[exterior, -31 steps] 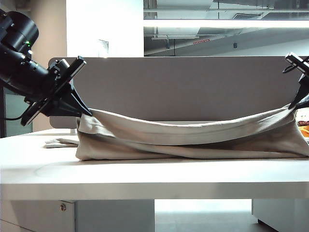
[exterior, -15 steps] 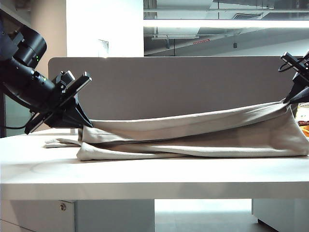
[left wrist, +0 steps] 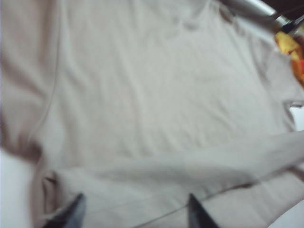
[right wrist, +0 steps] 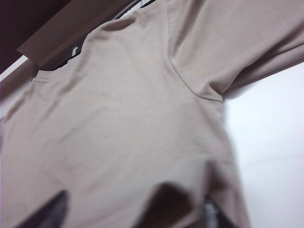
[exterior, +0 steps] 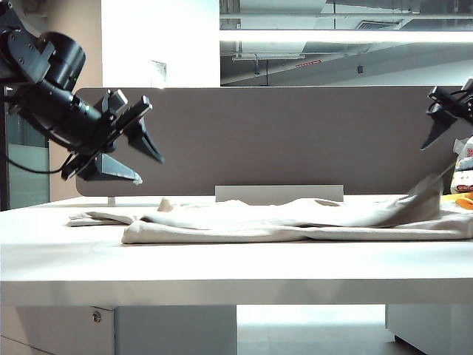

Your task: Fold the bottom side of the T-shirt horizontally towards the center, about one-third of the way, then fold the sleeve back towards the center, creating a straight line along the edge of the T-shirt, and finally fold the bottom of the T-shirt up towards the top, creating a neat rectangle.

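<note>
Lying flat and rumpled on the table (exterior: 222, 266): pale beige T-shirt (exterior: 295, 222). Above its ends, left gripper (exterior: 140, 151) and right gripper (exterior: 442, 122), fingers spread, grasping nothing.

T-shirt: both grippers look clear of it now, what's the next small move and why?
Probably bring both arms down to the sleeve for the second fold. The left gripper and right gripper hang open above the table with nothing between their fingers, and the T-shirt lies folded over itself, one end near the right gripper not yet flat.
</note>
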Tool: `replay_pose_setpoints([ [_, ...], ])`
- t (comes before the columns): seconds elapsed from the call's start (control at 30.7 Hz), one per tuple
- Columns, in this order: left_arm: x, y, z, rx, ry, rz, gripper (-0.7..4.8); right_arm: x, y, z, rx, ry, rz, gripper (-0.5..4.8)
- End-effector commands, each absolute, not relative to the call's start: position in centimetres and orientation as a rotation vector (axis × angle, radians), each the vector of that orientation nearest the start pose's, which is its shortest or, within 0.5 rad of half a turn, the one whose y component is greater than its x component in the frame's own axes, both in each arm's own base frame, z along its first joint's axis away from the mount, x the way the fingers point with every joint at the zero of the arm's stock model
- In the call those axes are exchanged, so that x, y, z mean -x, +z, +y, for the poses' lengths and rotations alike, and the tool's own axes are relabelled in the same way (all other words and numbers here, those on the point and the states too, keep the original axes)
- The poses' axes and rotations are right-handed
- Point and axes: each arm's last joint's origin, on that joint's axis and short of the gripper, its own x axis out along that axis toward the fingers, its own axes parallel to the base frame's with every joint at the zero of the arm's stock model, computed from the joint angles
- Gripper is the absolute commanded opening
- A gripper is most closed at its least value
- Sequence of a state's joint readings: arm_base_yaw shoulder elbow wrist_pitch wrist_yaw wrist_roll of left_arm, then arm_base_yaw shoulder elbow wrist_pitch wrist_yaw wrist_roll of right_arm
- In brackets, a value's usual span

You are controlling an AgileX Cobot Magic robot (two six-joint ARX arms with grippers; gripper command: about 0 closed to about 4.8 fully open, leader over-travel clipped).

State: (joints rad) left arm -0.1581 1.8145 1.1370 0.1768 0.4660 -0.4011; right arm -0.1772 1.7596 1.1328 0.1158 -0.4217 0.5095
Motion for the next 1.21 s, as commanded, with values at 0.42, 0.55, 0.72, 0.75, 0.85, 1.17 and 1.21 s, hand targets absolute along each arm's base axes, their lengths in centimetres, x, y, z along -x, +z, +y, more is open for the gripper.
replay_pose_setpoints([
  [0.42, -36.8, 18.8, -7.2, 0.423, -0.46, 0.936, 3.76, -36.8, 20.7, -5.7, -0.608, 0.055, 0.746, 3.76],
  [0.55, -36.4, 18.4, -7.2, 0.408, -0.464, 0.987, 3.76, -36.4, 20.2, -5.6, -0.595, 0.025, 0.804, 3.63],
  [0.72, -36.3, 18.4, -7.7, 0.394, -0.471, 0.985, 3.75, -36.2, 20.0, -5.6, -0.584, 0.004, 0.838, 3.63],
  [0.75, -36.3, 18.4, -8.0, 0.386, -0.469, 0.986, 3.72, -36.1, 19.9, -5.6, -0.585, 0.003, 0.845, 3.64],
  [0.85, -36.2, 18.4, -8.8, 0.351, -0.451, 0.981, 3.72, -36.0, 19.8, -5.4, -0.581, -0.008, 0.861, 3.64],
  [1.17, -36.2, 17.3, -9.8, 0.317, -0.418, 1.004, 3.28, -36.0, 18.4, -5.1, -0.577, -0.01, 0.938, 3.62],
  [1.21, -36.2, 17.3, -9.8, 0.316, -0.416, 1.007, 3.26, -36.1, 18.2, -5.0, -0.58, -0.01, 0.948, 3.61],
])
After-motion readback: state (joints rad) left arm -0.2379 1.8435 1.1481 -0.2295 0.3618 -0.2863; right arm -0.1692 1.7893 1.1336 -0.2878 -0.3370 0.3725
